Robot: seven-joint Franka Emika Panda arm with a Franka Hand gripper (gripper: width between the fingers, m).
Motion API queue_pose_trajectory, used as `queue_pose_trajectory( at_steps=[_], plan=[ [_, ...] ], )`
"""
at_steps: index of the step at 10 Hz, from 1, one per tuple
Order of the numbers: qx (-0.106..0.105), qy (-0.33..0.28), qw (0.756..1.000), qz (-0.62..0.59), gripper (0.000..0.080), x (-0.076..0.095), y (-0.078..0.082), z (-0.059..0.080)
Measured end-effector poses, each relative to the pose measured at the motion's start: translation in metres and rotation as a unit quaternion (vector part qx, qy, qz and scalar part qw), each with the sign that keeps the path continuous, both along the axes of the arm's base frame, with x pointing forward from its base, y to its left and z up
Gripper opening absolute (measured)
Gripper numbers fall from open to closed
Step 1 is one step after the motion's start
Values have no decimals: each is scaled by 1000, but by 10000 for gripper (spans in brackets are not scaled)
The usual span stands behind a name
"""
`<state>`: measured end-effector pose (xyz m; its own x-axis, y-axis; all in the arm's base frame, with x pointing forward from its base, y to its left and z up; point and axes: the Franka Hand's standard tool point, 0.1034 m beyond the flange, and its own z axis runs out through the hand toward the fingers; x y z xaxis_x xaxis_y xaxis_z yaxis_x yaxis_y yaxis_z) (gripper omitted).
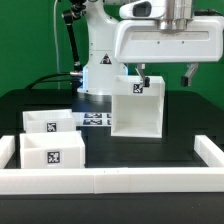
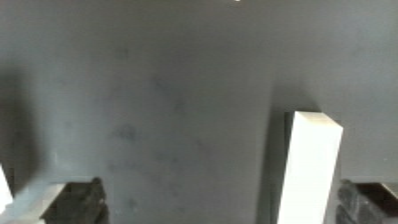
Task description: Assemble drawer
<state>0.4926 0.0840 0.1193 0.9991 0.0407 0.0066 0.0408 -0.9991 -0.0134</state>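
Note:
The tall white housing [image 1: 137, 110] stands open-topped at the middle of the black table, with a tag near its top. My gripper [image 1: 164, 79] hovers near its wall on the exterior view's right, jaws open and empty. In the wrist view my gripper [image 2: 222, 205] has its dark fingers [image 2: 71, 202] far apart, and the back end of the low white border wall's arm on the exterior view's right shows between them, down on the table and not touched. Two small tagged trays, one behind [image 1: 47, 123] and one in front [image 1: 48, 153], sit at the exterior view's left.
A long low white border wall [image 1: 120, 179] runs along the front and turns back at both ends. The marker board [image 1: 97, 120] lies flat between the trays and the housing. The robot's base [image 1: 97, 70] stands behind.

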Motion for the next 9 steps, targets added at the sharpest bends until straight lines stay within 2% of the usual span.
queue_pose_trajectory(
  at_steps=[2, 4, 7, 9],
  plan=[
    [2, 2, 998, -62, 650, 0, 1, -1],
    [2, 3, 997, -72, 650, -3, 1, 0],
    [-4, 3, 995, -96, 650, -50, 11, 17],
    [-9, 6, 995, -96, 650, -72, 17, 16]
  ],
)
